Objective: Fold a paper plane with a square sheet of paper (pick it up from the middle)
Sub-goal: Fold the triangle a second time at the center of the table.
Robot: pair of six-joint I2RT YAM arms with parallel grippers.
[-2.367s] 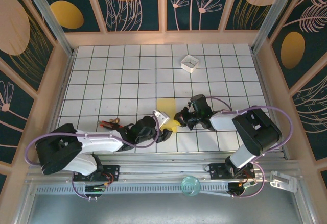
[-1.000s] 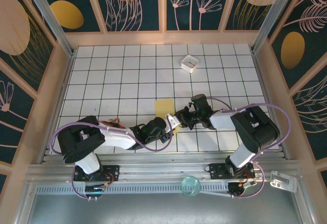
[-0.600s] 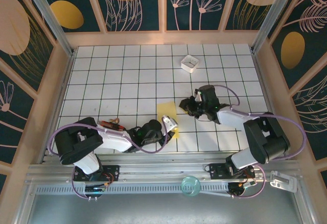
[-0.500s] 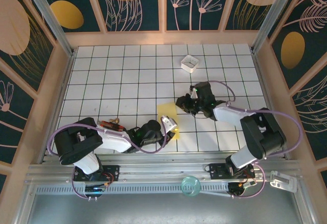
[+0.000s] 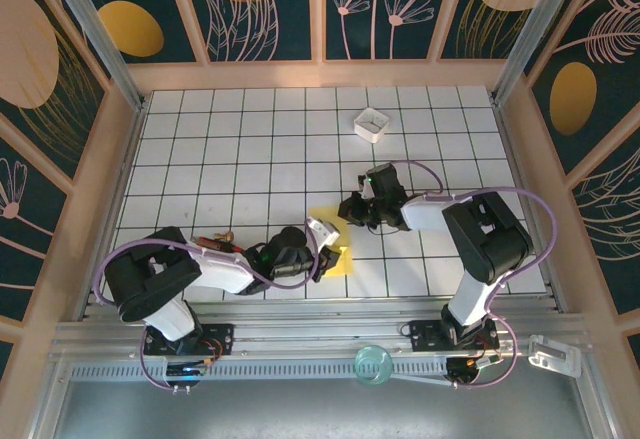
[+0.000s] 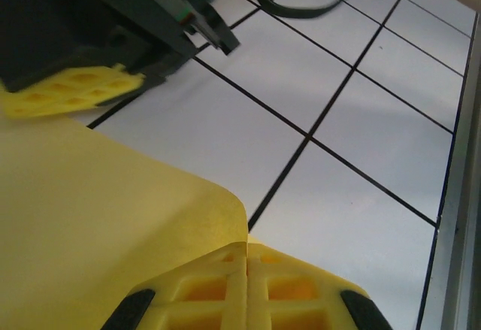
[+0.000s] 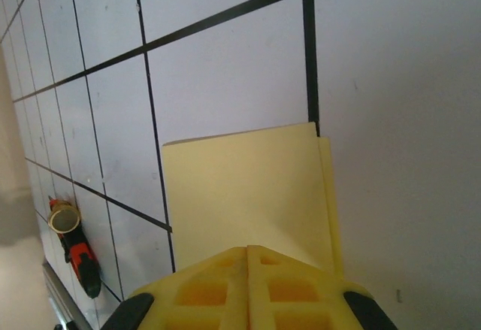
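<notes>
The square sheet of paper (image 5: 338,257) is yellow, folded double, and lies on the grid table in front of the arms. My left gripper (image 5: 327,243) is shut at its near edge. In the left wrist view the paper (image 6: 98,217) curls up into the seam of my left gripper (image 6: 247,249). My right gripper (image 5: 347,211) is shut at the paper's far edge. In the right wrist view the folded paper (image 7: 240,195) lies flat just beyond my right gripper (image 7: 247,251). I cannot tell whether the right gripper pinches it. The right gripper's fingertips (image 6: 68,93) touch the paper's edge in the left wrist view.
A small white square box (image 5: 371,124) stands at the back of the table. A red and black tool (image 5: 215,243) lies behind the left arm, also seen as the tool (image 7: 75,251) in the right wrist view. A round glass object (image 5: 373,363) sits on the front rail.
My right gripper swung away to the back right, then came back to the paper's far edge and shut. The left gripper closed on the paper and shifted slightly.
</notes>
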